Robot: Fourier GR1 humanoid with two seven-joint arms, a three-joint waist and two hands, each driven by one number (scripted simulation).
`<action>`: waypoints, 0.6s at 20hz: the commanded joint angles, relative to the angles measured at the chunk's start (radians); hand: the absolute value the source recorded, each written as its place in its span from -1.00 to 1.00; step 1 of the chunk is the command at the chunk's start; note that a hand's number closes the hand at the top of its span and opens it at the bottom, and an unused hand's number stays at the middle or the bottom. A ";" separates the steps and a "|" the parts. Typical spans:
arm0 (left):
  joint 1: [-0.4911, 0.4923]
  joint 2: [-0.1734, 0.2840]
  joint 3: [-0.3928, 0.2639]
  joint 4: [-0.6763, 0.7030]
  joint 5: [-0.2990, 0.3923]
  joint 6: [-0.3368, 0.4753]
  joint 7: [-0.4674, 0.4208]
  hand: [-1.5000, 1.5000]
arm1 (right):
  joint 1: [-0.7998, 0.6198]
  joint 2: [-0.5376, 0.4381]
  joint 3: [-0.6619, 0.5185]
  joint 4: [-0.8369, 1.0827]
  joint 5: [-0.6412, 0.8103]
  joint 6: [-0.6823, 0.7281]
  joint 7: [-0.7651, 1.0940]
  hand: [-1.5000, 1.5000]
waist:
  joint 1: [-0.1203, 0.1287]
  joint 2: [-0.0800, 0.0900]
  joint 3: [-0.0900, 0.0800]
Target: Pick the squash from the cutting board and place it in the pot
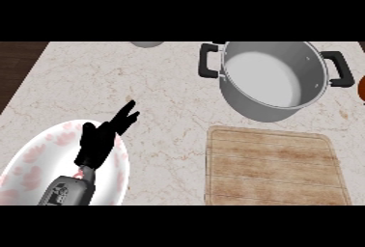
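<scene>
I see only a sliver of the squash at the right edge; the cutting board (274,166) at the counter's near right edge lies bare, the steel pot (274,77) behind it looks empty. My left hand (103,137) rests over the floral plate (43,164), fingers straight, holding nothing; my right hand is out of view. Reaching blind, I risk knocking the pot.

Pink-flowered plate (35,159) on marble counter (157,87)

The plate (43,159) is cut off by the left and lower edges and partly hidden by the left hand (100,140). Two objects (146,44) (361,88) are clipped at the top and right edges, the top one unidentifiable.
</scene>
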 commanded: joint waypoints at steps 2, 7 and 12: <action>0.023 0.004 0.026 0.068 0.008 -0.014 -0.031 0.00 | -0.213 0.037 0.054 0.090 0.082 0.055 0.007 1.00 | -0.021 0.001 -0.011; 0.042 -0.035 -0.002 0.048 -0.029 0.026 -0.023 0.00 | -0.302 0.109 0.126 0.141 0.192 0.003 0.002 1.00 | -0.038 -0.003 -0.011; 0.037 0.004 0.034 0.075 -0.010 -0.021 -0.050 0.00 | -0.392 0.223 0.204 0.173 0.306 -0.090 0.080 1.00 | -0.040 -0.002 -0.012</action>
